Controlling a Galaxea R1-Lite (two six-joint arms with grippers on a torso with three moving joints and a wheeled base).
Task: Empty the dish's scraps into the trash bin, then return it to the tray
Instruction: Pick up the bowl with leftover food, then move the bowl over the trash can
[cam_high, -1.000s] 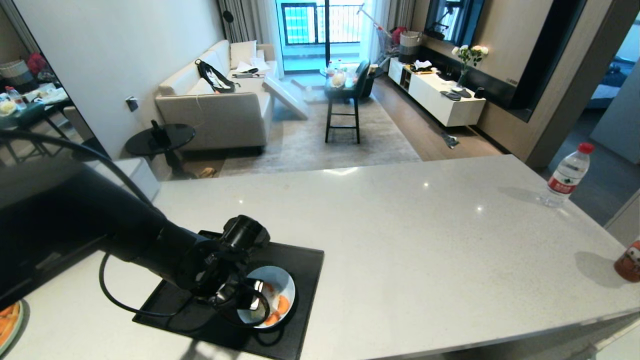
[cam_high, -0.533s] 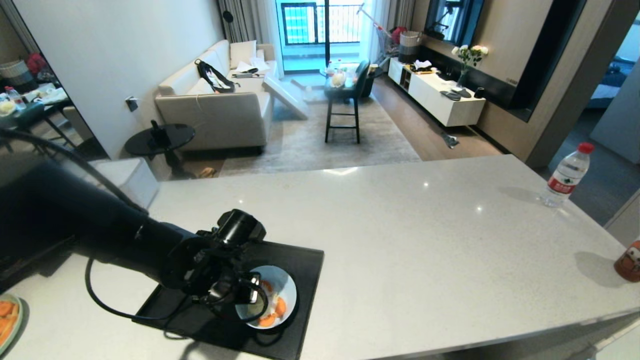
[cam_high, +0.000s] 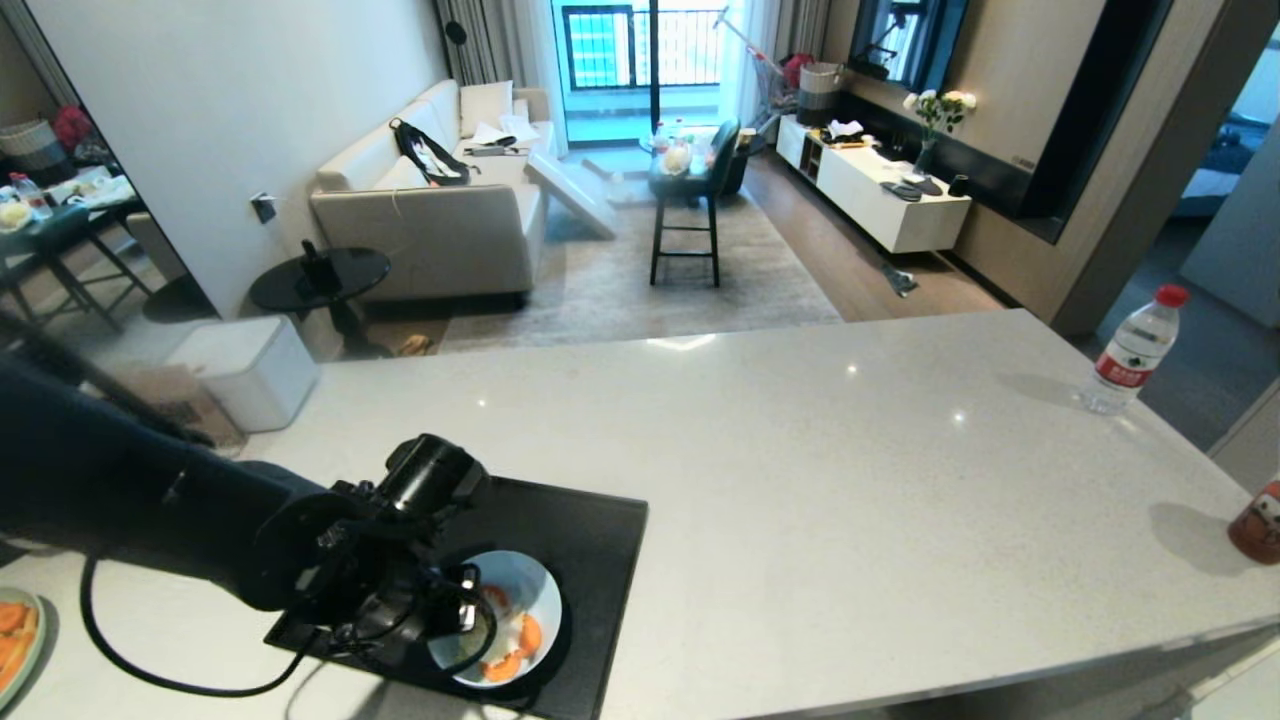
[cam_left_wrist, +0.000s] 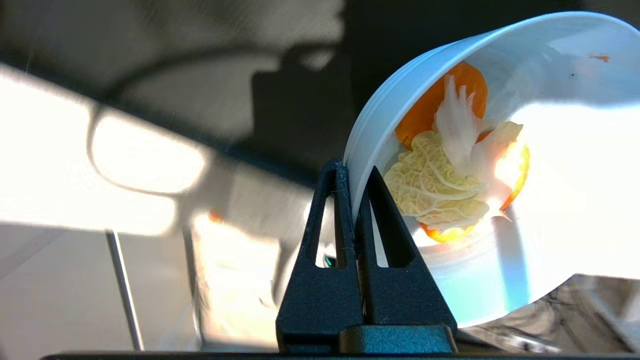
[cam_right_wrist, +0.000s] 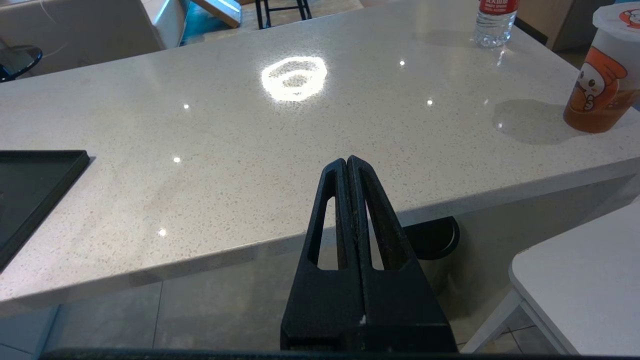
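The dish (cam_high: 515, 605), a small pale bowl, hangs over the near middle part of the black tray (cam_high: 590, 530). My left gripper (cam_high: 468, 612) is shut on its left rim. In the left wrist view the left gripper (cam_left_wrist: 353, 170) pinches the rim of the dish (cam_left_wrist: 560, 165) between both fingers, one inside and one outside. The scraps (cam_left_wrist: 450, 180), orange carrot slices and pale leafy pieces, lie inside it; the scraps (cam_high: 508, 640) also show from above. The right gripper (cam_right_wrist: 346, 161) is shut and empty, parked at the counter's near edge. The trash bin is out of view.
A pale-green plate (cam_high: 12, 640) with orange pieces sits at the counter's left edge. A water bottle (cam_high: 1135, 350) and a cartoon-printed cup (cam_high: 1262, 520) stand at the right. A white box (cam_high: 245, 365) rests on the counter's far left corner.
My left arm has swung to the left, carrying the dish toward the tray's near left corner. The wrist has rolled. The right arm has not moved.
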